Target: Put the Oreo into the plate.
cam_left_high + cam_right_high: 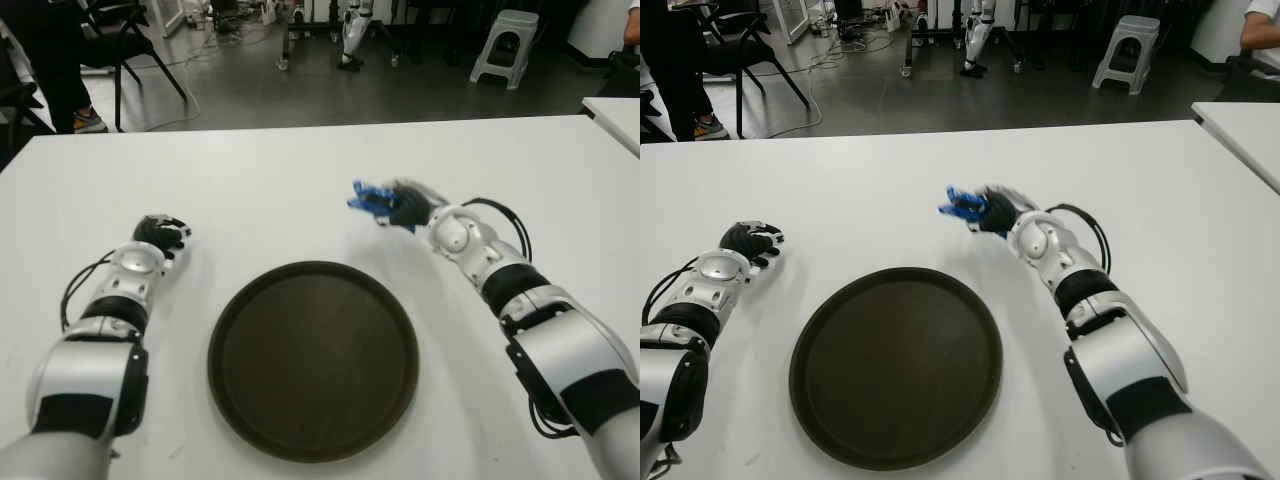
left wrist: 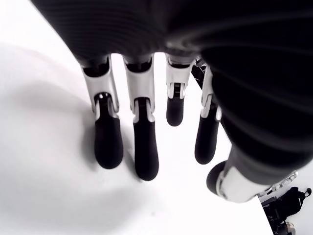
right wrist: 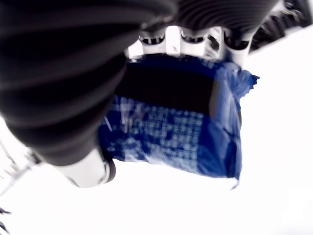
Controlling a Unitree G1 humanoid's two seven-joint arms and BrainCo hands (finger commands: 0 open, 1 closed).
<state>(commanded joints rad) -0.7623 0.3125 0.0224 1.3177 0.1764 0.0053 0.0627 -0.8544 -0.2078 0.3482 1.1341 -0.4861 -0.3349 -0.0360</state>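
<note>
A blue Oreo packet (image 1: 370, 198) (image 3: 181, 137) is held in my right hand (image 1: 395, 204), whose fingers curl around it just above the white table (image 1: 300, 170), beyond the plate's far right rim. The round dark brown plate (image 1: 313, 357) lies flat in front of me with nothing in it. My left hand (image 1: 160, 233) shows to the left of the plate, its fingers (image 2: 107, 142) relaxed and spread over bare table, holding nothing.
Past the table's far edge are a chair (image 1: 120, 40), a person's legs (image 1: 50, 70) and a white stool (image 1: 505, 45). A second white table (image 1: 615, 115) stands at the right.
</note>
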